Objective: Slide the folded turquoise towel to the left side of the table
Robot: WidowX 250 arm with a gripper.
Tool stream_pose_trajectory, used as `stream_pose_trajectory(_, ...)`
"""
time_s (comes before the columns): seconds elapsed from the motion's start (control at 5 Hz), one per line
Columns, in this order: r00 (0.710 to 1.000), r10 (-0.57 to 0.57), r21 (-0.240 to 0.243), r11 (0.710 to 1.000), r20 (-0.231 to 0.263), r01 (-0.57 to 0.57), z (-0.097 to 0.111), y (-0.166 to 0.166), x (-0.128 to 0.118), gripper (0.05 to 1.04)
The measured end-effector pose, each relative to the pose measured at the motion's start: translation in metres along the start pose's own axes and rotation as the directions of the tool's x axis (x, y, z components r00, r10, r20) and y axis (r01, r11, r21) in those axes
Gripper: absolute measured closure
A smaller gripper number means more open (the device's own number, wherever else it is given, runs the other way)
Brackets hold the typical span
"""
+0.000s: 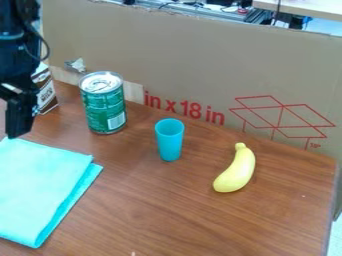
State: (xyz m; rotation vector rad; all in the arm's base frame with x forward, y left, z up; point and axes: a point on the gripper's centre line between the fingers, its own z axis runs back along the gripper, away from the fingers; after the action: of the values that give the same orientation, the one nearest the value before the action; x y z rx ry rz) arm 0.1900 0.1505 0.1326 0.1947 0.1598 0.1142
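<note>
Cardboard is standing behind worktop | turquoise cloth is lying close below pincer, left side | opening and hold: cannot tell | green can is standing nearby

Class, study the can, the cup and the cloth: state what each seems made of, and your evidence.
Can: metal, shiny, judging by its bright, rimmed lid.
Cup: probably plastic, smooth and evenly turquoise, with a thin rim.
Cloth: apparently woven fabric, matte, since it lies folded in soft layers.
</note>
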Motion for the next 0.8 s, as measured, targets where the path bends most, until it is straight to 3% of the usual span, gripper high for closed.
stream_pose_trajectory(0.2,0.991,0.017,-0.076,0.997,0.135,-0.007,0.022,-0.015,-0.007,0.075)
stream_pose_trajectory(0.4,0.985,0.062,-0.199,0.980,0.158,-0.030,0.015,-0.022,-0.018,0.075)
stream_pose_trajectory(0.8,0.985,0.058,-0.203,0.979,0.162,-0.024,0.015,-0.023,-0.018,0.075)
